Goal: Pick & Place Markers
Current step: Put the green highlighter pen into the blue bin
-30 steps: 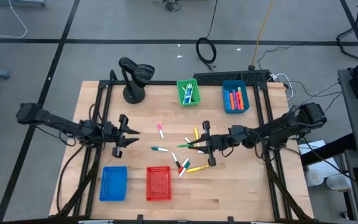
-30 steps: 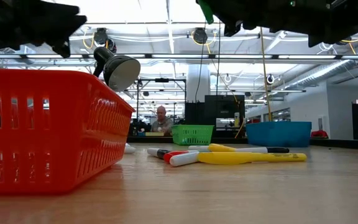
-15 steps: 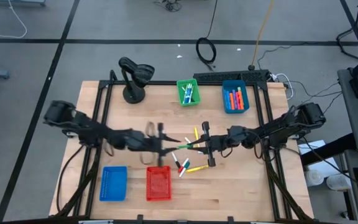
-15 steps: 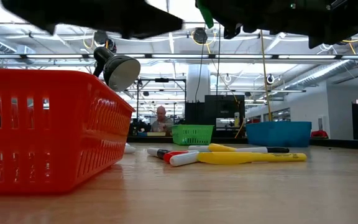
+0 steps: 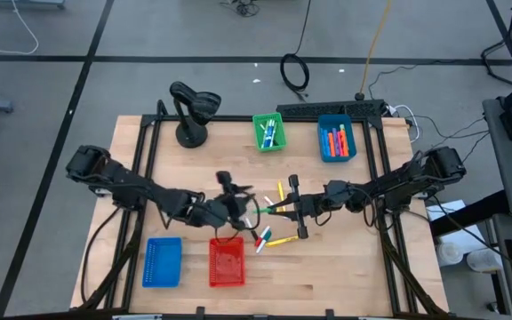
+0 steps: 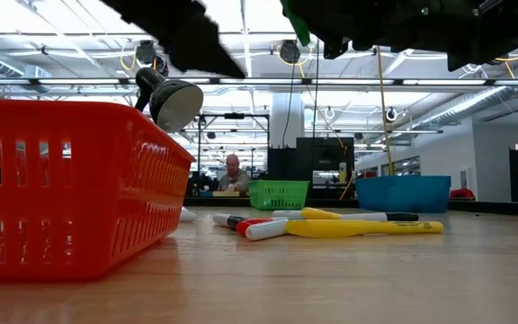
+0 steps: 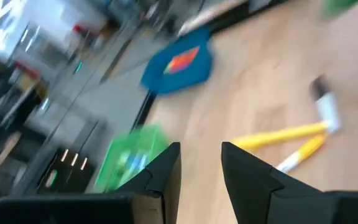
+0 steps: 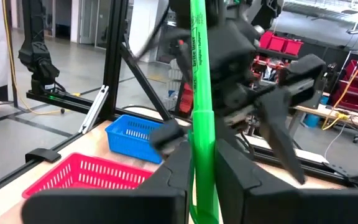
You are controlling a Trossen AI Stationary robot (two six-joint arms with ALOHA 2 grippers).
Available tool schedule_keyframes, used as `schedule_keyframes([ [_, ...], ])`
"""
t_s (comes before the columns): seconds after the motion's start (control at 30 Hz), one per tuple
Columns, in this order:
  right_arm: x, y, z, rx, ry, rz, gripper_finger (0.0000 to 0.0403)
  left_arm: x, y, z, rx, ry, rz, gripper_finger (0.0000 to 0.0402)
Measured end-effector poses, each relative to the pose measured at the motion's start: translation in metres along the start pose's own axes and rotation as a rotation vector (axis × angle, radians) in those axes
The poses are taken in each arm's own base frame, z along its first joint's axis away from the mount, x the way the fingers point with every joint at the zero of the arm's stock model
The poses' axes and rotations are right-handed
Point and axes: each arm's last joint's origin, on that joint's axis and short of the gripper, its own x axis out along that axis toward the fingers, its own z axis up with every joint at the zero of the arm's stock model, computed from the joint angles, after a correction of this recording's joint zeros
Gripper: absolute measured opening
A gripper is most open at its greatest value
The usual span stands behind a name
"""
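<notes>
My right gripper (image 5: pixel 284 207) hovers over the table's middle, shut on a green marker (image 5: pixel 269 209) that sticks out toward the table's left. My left gripper (image 5: pixel 244 206) is just beyond the marker's free end, open, with nothing between its fingers (image 7: pixel 166 171) in the left wrist view. In the right wrist view the left gripper (image 8: pixel 229 56) stands right behind the marker; whether they touch does not show. Loose markers lie flat on the table below: yellow (image 5: pixel 281 240), red-capped (image 5: pixel 263 235), another yellow (image 5: pixel 280 189). My right gripper pinches the green marker between its two fingers near one end (image 8: pixel 202 140). The fingers come about level from the table's right, and the marker runs on ahead of them. It is lifted clear of the table, and its free end (image 8: pixel 196 25) points at the left gripper.
At the far edge stand a green basket (image 5: pixel 269 132) and a blue basket (image 5: pixel 335 139) holding orange markers. A blue basket (image 5: pixel 162 261) and a red basket (image 5: pixel 227 261) sit near the front. A black desk lamp (image 5: pixel 189 111) stands far left.
My left gripper has swept from the table's left side toward the middle, rolling as it went, and now stands at the free end of the green marker. Its arm covers the markers that lay left of centre. My right gripper has kept still with the marker.
</notes>
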Motion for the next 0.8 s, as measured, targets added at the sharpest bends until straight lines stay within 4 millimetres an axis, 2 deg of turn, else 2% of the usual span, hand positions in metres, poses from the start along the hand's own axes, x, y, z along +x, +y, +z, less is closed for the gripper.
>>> schedule_keyframes([
  [0.13,0.0,0.0,0.001,0.0,-0.005,-0.002,0.0037,0.0,0.013,-0.018,-0.073,0.154,0.078,0.0121],
  [0.33,0.0,-0.001,0.001,0.001,-0.006,-0.01,0.0036,0.01,0.035,-0.051,-0.18,0.403,0.163,0.0121],
  [0.53,0.0,-0.001,-0.001,0.001,0.009,-0.023,0.0036,0.015,0.065,-0.079,-0.063,0.616,0.315,0.012],
  [0.67,0.0,-0.001,0.0,0.001,0.003,-0.024,0.0037,0.021,0.068,-0.083,-0.148,0.67,0.21,0.012],
  [0.8,0.0,0.001,0.001,-0.002,-0.015,0.019,0.0031,0.025,0.064,-0.084,-0.361,0.725,0.006,0.012],
])
